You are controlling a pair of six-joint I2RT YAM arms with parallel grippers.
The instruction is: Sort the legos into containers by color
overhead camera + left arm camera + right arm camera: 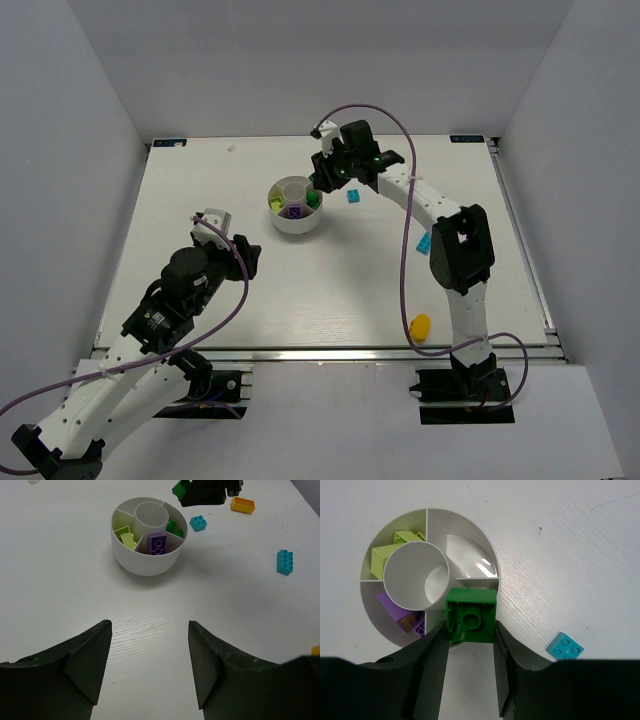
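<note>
The round white divided dish point(283, 226) stands mid-table. It holds lime bricks point(125, 535), a purple brick point(157, 544) and green bricks point(174, 527) in separate wedges. My right gripper point(470, 630) is shut on a bright green brick point(470, 615), held underside up above the dish's right rim, beside the central well point(415, 575). In the top view this gripper point(322, 181) is at the dish's right side. My left gripper point(150, 625) is open and empty, high over bare table well short of the dish point(145, 565).
A small cyan brick point(352, 196) lies just right of the dish and shows in the right wrist view point(565, 646). A longer cyan brick point(424, 243) lies farther right. An orange brick point(242, 504) lies beyond the right gripper. A yellow piece point(421, 327) sits near the front edge.
</note>
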